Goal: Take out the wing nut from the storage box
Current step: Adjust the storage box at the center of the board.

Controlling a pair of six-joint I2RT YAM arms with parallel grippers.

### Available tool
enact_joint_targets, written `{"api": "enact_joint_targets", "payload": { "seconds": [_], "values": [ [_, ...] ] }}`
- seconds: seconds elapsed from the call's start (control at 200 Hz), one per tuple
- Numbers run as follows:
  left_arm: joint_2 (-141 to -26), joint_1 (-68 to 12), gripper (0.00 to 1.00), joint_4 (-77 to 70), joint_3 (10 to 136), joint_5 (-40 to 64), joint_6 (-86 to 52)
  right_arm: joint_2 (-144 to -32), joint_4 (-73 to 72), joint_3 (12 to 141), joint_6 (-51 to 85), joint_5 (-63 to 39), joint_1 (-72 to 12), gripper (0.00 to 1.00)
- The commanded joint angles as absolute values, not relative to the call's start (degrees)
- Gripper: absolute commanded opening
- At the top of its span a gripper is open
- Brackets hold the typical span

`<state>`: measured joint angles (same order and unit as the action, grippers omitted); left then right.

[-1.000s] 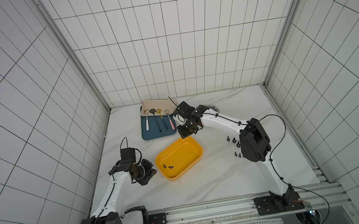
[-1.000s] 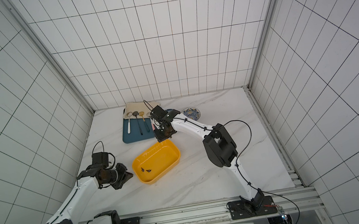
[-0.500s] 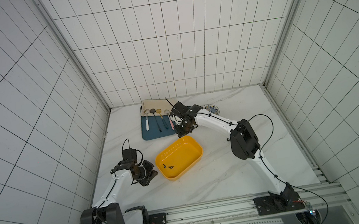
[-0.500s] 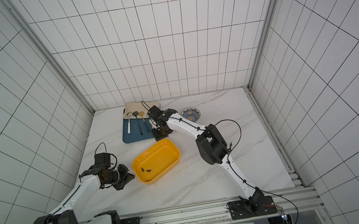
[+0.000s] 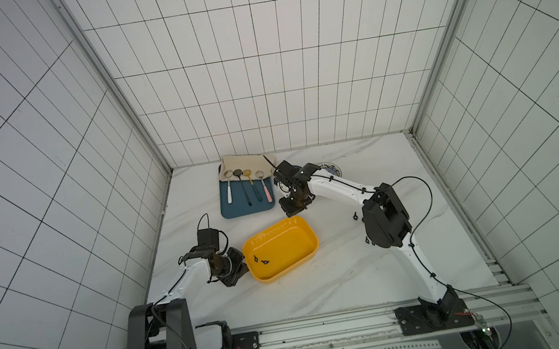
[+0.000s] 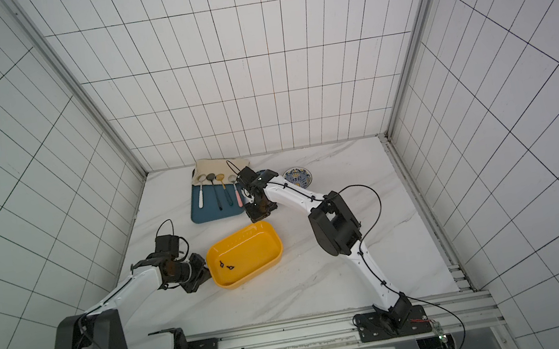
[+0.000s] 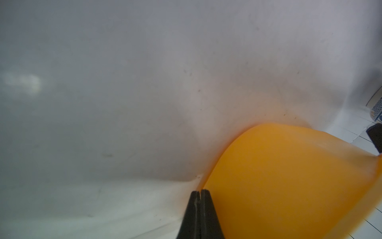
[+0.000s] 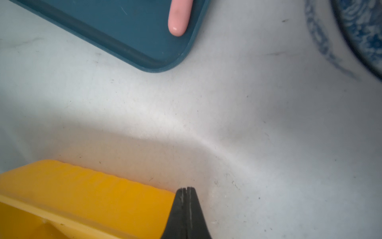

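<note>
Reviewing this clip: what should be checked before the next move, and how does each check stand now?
1. Are wing nuts in the storage box: ok, two lie on its floor.
2. Is the left tool open for a pick: not ok, shut.
3. Is the right tool open: not ok, shut.
4. Is either tool above the nuts: not ok, both are outside the rim.
5. Is the left tool touching the box wall: cannot tell.

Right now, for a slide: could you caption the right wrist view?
Shut right pincer just outside the yellow box, near the blue tray corner and a pink handle.
</note>
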<state>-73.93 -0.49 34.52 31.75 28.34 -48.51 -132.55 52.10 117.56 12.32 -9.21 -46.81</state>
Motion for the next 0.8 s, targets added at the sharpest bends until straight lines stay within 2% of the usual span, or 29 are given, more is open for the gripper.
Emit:
{"api": "enact_joint_targets", "payload": {
  "seconds": [0.0,0.245,0.52,0.8],
  "values": [
    [-74.8,-1.2,0.00,31.8,34.0,28.1,-49.7,-127.8,52.2,113.0,11.7,-9.0,-46.2,0.00],
    [-77.0,-1.8,0.00,30.0,35.8,27.6,-50.3,-120.3,49.0,100.9,13.0,-9.6,-46.1,0.00],
    [-84.6,-7.8,0.00,26.1,41.3,26.7,-51.9,-111.9,46.4,87.5,14.9,-10.1,-46.1,0.00],
    [-90.7,-10.9,0.00,23.4,46.3,25.3,-52.7,-104.6,46.6,79.3,17.3,-9.5,-46.2,0.00]
  ]
}}
